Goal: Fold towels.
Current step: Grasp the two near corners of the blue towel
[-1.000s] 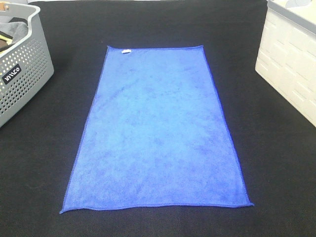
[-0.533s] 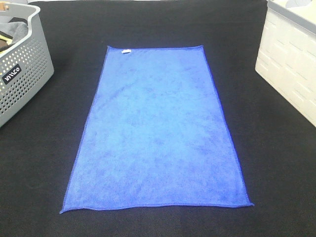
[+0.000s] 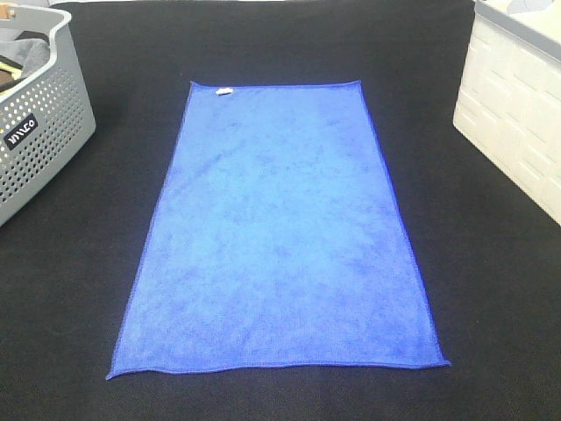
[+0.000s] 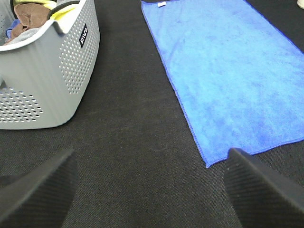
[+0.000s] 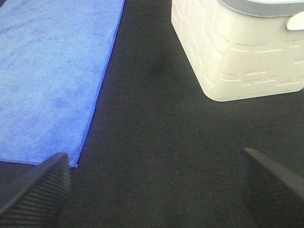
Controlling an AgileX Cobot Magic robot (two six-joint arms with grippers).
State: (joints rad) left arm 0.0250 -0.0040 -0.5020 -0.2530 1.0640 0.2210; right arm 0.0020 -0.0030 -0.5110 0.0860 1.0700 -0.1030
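**One towel, unfolded**

Observing blue towel [image 3: 280, 237] lying flat on black mat [image 3: 79, 298], between grey basket [image 3: 48, 153] and white bin [image 3: 513, 114], touching neither. Noting white tag [image 3: 224, 91] at far corner, too small for reading. Reading basket's black label [image 3: 21, 132] only partly: white letters, blurred. Logging left gripper [image 4: 151, 156] and right gripper [image 5: 153, 156] both splayed wide, gripping nothing.

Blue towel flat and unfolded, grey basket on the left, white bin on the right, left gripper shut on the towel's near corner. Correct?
Not the last part: the left gripper is open and holds nothing. The left wrist view shows its fingers spread over the bare black surface, apart from the towel. The rest stands.
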